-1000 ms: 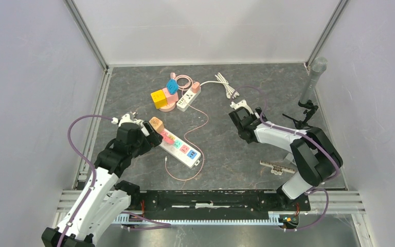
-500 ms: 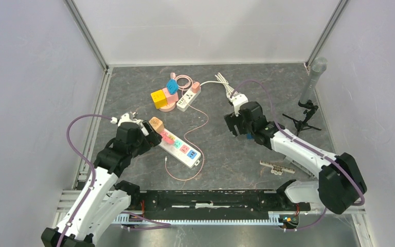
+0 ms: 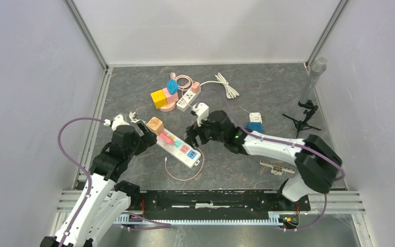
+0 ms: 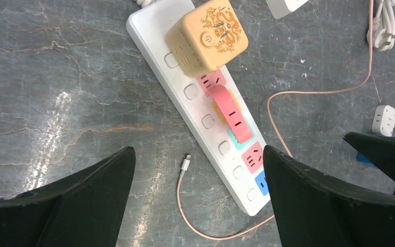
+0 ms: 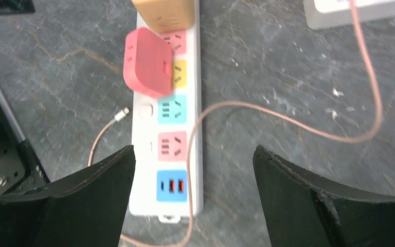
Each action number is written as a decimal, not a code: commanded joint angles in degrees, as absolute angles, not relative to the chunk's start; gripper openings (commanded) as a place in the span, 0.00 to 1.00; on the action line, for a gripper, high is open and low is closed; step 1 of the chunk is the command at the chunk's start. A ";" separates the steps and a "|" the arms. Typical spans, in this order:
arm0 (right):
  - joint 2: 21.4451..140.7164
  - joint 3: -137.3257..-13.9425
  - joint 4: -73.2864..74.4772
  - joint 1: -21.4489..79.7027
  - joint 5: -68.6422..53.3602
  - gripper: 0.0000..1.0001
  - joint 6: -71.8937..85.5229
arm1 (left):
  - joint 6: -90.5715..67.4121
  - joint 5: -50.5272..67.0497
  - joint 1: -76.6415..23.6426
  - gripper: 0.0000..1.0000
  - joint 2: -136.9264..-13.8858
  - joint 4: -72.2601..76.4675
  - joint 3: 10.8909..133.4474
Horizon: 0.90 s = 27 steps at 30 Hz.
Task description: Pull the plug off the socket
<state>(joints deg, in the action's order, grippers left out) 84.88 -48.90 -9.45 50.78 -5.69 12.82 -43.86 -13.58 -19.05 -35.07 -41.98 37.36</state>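
Observation:
A white power strip [image 3: 179, 147] lies left of centre on the dark table. A tan cube plug [image 3: 155, 125] sits in its far end and a pink plug [image 3: 167, 138] sits in a socket beside it. My left gripper [image 3: 146, 137] is open above the strip's far end. In the left wrist view the gripper [image 4: 198, 151] is wide open and empty over the strip [image 4: 193, 92], below the pink plug [image 4: 230, 113] and tan cube [image 4: 205, 36]. My right gripper [image 3: 194, 136] is open over the strip's near end. In the right wrist view the gripper [image 5: 193, 149] frames the strip [image 5: 172, 128] and pink plug [image 5: 148, 62].
A thin pink cable [image 3: 198, 118] loops over and round the strip, its connector [image 4: 186, 162] lying loose. A second strip with coloured cubes [image 3: 177, 95] and a white cord [image 3: 226, 85] lie at the back. A blue adapter [image 3: 254, 127], a comb [image 3: 276, 165] and a microphone stand [image 3: 308, 87] are on the right.
My right arm has swung left from the right-centre of the table to the near end of the strip. My left arm has drawn back slightly. Both plugs stay seated.

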 commanded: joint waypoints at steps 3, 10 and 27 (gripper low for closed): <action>97.14 -62.24 -11.04 56.93 2.71 0.89 12.16 | -46.74 -20.36 -18.92 1.00 -33.31 -45.14 40.53; 107.55 -72.51 -6.42 60.44 3.47 0.89 8.91 | -47.08 -22.36 -18.88 1.00 -30.37 -46.49 40.84; 115.81 -83.10 4.26 60.49 5.04 0.47 14.54 | -47.71 -18.51 -18.92 1.00 -31.90 -45.72 38.59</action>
